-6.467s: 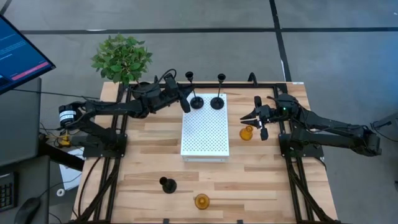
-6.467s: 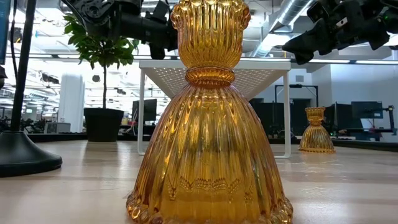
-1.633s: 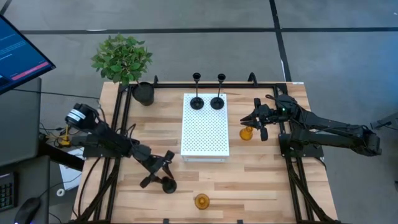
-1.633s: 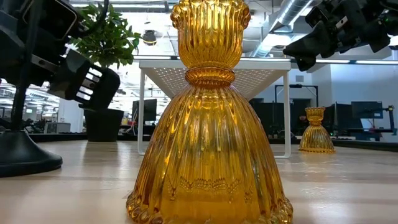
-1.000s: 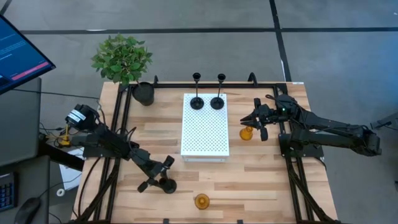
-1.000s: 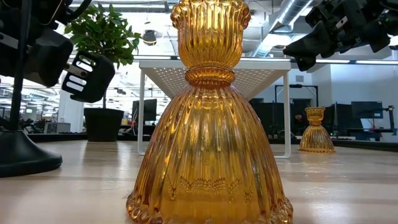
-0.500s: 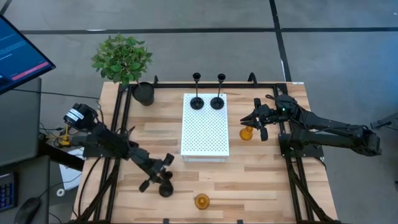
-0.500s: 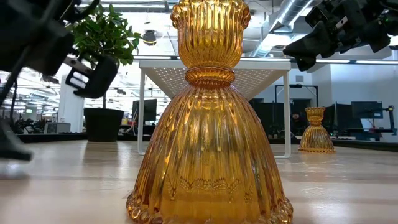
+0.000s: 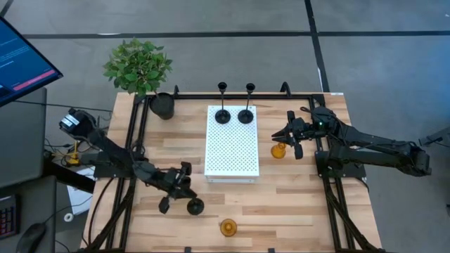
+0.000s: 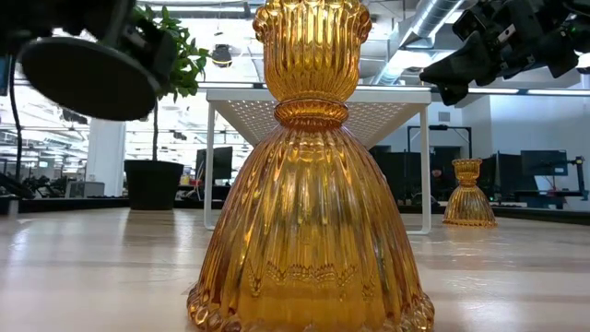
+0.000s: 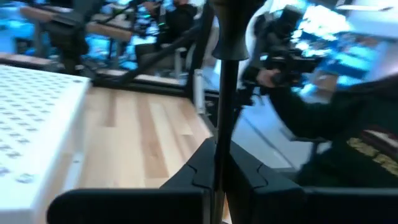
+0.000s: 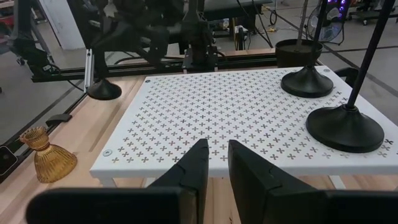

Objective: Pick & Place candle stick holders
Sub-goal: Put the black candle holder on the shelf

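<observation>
Holding a black candle stick holder [image 9: 195,206] clear of the table [image 9: 295,204], the left gripper [image 9: 180,184] sits at the near-left, fingers clamped on the thin stem; the low view shows the round base tipped up in the air, so the piece hangs tilted.

Risk, judged: a narrow stem held between two pads may pivot or slip while carried, and a tilted base set down on the white perforated stand [image 9: 232,151] could topple.

Item, centre: stand, bearing two tall black holders [image 9: 222,114] [image 9: 246,115] at its far edge.

Item, near centre: amber holder [image 9: 227,227] on the table, near and right of the left gripper, apart from it.

Item, right: second amber holder [image 9: 279,150] on the table just right of the stand.

Item, right: right gripper [image 9: 290,135] hovers just above and beside that amber holder, fingers nearly together and empty.

Item, far left: potted plant [image 9: 140,70].
</observation>
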